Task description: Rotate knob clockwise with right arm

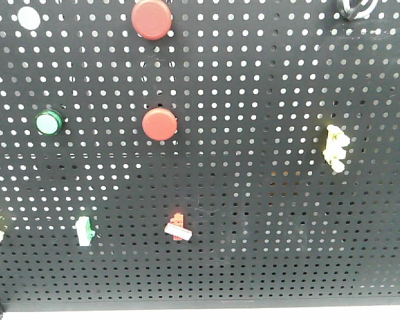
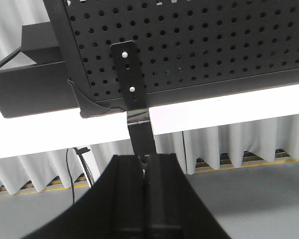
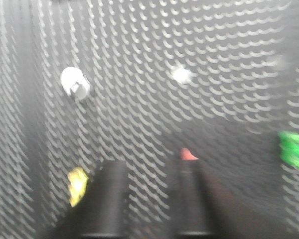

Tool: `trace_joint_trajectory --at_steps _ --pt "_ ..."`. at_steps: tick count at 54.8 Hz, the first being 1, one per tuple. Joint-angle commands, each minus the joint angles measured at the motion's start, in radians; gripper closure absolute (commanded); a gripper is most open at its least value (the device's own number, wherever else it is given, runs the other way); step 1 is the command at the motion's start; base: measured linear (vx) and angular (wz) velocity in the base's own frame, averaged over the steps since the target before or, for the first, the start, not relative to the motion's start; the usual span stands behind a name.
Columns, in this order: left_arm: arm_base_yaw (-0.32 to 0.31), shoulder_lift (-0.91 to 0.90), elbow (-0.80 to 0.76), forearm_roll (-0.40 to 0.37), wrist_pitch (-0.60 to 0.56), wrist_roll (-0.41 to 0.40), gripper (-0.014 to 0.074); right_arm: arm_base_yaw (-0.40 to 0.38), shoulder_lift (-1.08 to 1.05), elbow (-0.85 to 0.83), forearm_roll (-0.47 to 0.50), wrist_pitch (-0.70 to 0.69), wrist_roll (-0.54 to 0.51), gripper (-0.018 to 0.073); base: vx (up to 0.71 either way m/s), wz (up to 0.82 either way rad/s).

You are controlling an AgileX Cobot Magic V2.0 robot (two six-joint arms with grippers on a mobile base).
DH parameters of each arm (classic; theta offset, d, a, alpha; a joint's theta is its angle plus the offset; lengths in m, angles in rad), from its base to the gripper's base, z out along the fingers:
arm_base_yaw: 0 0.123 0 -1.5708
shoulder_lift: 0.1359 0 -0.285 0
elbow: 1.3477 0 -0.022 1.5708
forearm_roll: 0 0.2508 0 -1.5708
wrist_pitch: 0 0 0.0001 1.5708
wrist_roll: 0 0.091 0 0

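Right gripper [image 3: 147,199] fingers spread, holding nothing, facing pegboard [image 3: 229,124]. Knob [image 3: 74,83] up-left of it, well apart. Yellow toggle [image 3: 77,185] just left. Left gripper [image 2: 145,199] pressed together.

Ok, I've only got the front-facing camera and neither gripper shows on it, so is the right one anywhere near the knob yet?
Observer: Not on it. The right wrist view is blurred, but the knob sits up and to the left of the right gripper, apart from both fingers.
Operator: Is that gripper open?
Observer: Yes, there is a plain gap between its fingers, and nothing is held in it.
Operator: And the left one?
Observer: The left gripper is shut and empty. It sits below the lower edge of the pegboard.
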Motion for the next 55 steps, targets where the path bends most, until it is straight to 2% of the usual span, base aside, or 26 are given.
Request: trace_joint_trajectory --at_steps 1,8,12,20,39,43,55 --pt "-0.003 -0.017 0.027 -0.008 -0.077 -0.001 0.0603 -0.037 -0.045 0.049 0.054 -0.067 -0.120 0.0445 0.00 0.00" --pt "-0.003 -0.017 0.027 -0.008 -0.077 -0.001 0.0603 -0.083 -0.148 0.173 0.035 -0.079 -0.164 0.0575 0.00 0.00" --pt "-0.003 -0.016 0.027 -0.008 -0.078 -0.001 0.0603 -0.107 -0.166 0.229 0.017 -0.086 -0.154 0.0573 0.00 0.00" --pt "-0.003 -0.016 0.027 -0.008 -0.075 -0.001 0.0603 -0.103 -0.162 0.333 0.017 -0.096 -0.061 0.0572 0.00 0.00" --pt "-0.003 -0.016 0.027 -0.008 -0.074 -0.001 0.0603 -0.103 -0.163 0.627 0.017 -0.202 -0.056 0.0568 0.00 0.00" --pt "-0.003 -0.016 0.027 -0.008 -0.075 -0.001 0.0603 -0.103 -0.162 0.619 0.019 -0.117 -0.056 0.0568 0.00 0.00" --pt "-0.003 -0.016 0.027 -0.008 -0.075 -0.001 0.0603 -0.104 -0.160 0.622 0.018 -0.038 -0.056 0.0568 0.00 0.00"
